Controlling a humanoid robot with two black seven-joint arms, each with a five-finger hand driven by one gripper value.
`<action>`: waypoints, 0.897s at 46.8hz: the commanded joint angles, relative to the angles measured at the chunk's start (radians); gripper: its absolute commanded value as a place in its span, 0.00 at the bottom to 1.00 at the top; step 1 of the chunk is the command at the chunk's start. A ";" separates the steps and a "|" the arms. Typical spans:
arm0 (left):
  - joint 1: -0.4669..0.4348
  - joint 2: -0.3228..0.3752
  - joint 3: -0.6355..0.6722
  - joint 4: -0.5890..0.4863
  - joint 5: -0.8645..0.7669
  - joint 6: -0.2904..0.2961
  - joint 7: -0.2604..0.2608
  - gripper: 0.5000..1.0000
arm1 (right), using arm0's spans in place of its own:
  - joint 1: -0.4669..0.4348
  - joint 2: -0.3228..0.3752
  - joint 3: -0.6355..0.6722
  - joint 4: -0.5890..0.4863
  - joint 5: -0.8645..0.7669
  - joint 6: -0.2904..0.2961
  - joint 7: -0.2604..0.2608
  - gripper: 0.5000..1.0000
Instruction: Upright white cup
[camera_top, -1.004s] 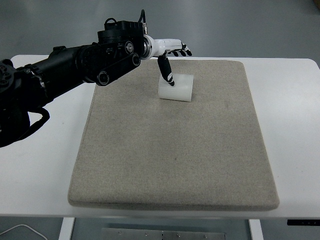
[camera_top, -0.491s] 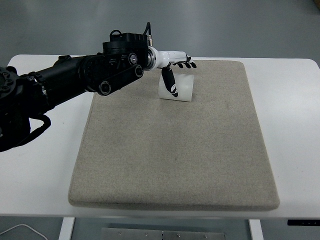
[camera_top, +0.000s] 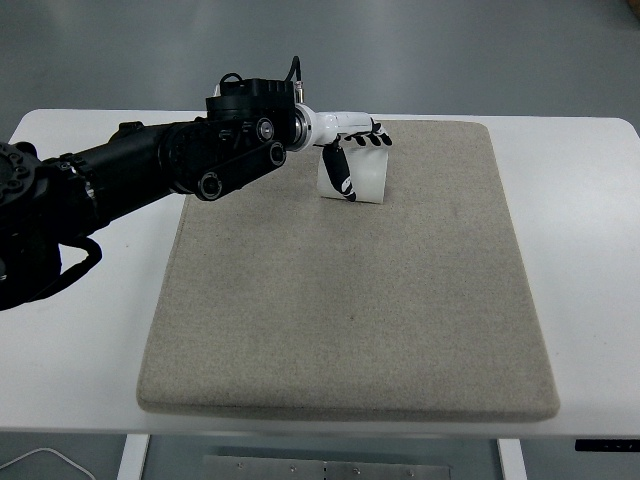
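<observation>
Since a second ago, the left hand (camera_top: 352, 152) has lowered and closes around the white cup (camera_top: 366, 177), thumb at the front, fingers over its top. This cup lies sideways on the grey mat (camera_top: 350, 300) at the surface's far part, so lifting seems next.

The left hand (camera_top: 352, 150) covers the upper and left part of the white cup (camera_top: 362, 177), so the cup's rim and opening cannot be made out, nor whether it lies or stands. The fingertips at its far side are too small to separate. The left arm (camera_top: 120, 185) is cut off at the 9 o'clock edge.
</observation>
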 joint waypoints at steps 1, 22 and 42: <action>0.005 0.000 0.000 -0.002 0.002 0.012 -0.001 0.92 | 0.000 0.000 0.000 0.000 0.000 0.000 0.000 0.86; 0.048 0.000 0.002 -0.012 0.061 0.069 -0.019 0.89 | 0.000 0.000 0.000 0.000 0.000 0.000 0.000 0.86; 0.069 0.000 0.002 -0.029 0.132 0.098 -0.041 0.65 | 0.000 0.000 0.000 0.000 0.000 0.000 0.000 0.86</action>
